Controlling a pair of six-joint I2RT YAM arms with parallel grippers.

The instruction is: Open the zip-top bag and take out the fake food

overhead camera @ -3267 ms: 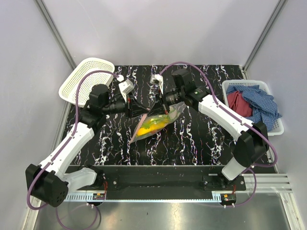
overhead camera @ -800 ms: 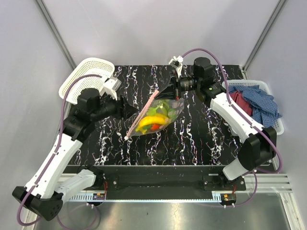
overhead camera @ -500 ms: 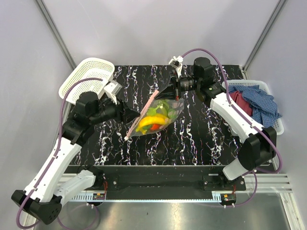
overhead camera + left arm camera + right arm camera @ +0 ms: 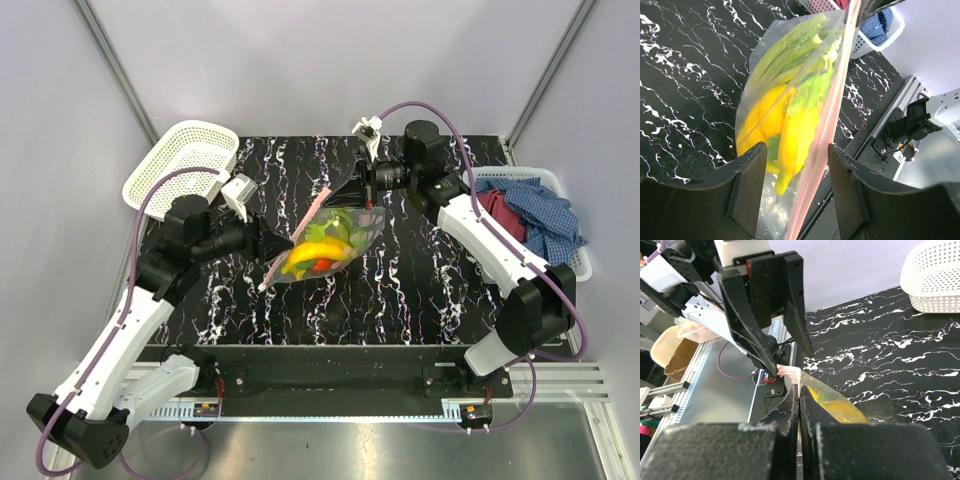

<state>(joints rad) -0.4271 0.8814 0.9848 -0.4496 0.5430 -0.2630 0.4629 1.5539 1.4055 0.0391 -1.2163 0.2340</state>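
The right gripper (image 4: 364, 186) was pinched shut on the upper corner of the zip-top bag (image 4: 330, 238), holding it lifted so that it hung slantwise over the black marbled table (image 4: 420, 290). The left gripper (image 4: 796, 147) had its jaws spread wide, one on each side of the bag's pink zip strip (image 4: 822, 155), not yet closed on it. Whether either finger touched the plastic could not be told.

The fake food (image 4: 318, 252), in yellow, green and red pieces, lay bunched inside the bag, which looked sealed. The step in hand appeared to be opening the bag. The next move would call for the left gripper to close on the strip or one lip of it, then pull away from the right gripper to part the seal.

Nothing stood between the left gripper and the strip. The thin, slack film and the sagging weight of the food could make a clean grip hard.

A white mesh basket (image 4: 180, 160) sat at the far left corner, well apart. A second basket (image 4: 575, 262) holding a blue checked cloth (image 4: 545, 210) stood at the right edge.
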